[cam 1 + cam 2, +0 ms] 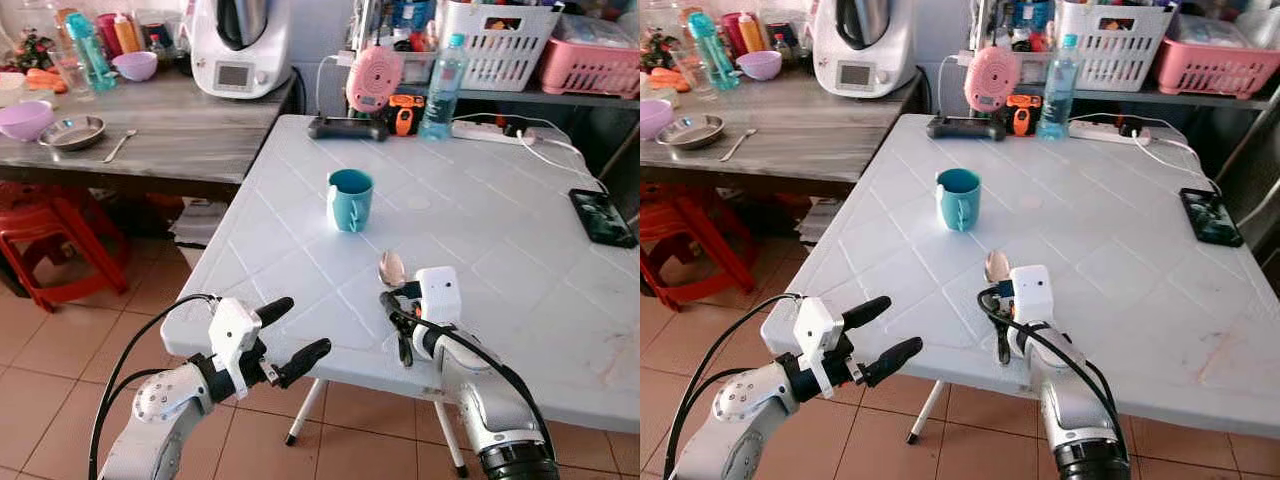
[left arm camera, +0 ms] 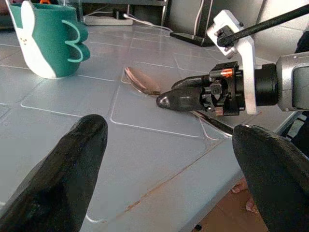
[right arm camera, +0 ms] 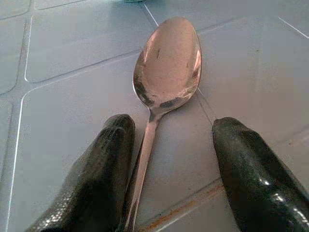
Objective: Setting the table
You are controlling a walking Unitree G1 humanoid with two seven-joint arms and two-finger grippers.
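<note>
Right wrist view has the spoon (image 3: 161, 96) flat on the white table (image 1: 500, 230), near its front edge, bowl pointing away toward the teal mug (image 1: 350, 199). Its handle runs back between the spread fingers of the right gripper (image 1: 403, 325), touching neither clearly. The left gripper (image 1: 290, 335) hovers off the table edge, also spread, farther away.

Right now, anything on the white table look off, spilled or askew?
Nothing spilled or damaged. The teal mug stands upright. The spoon lies flat on the white table, bowl up, between the right gripper's open fingers. Only oddity: a phone lies close to the table's right edge.
</note>
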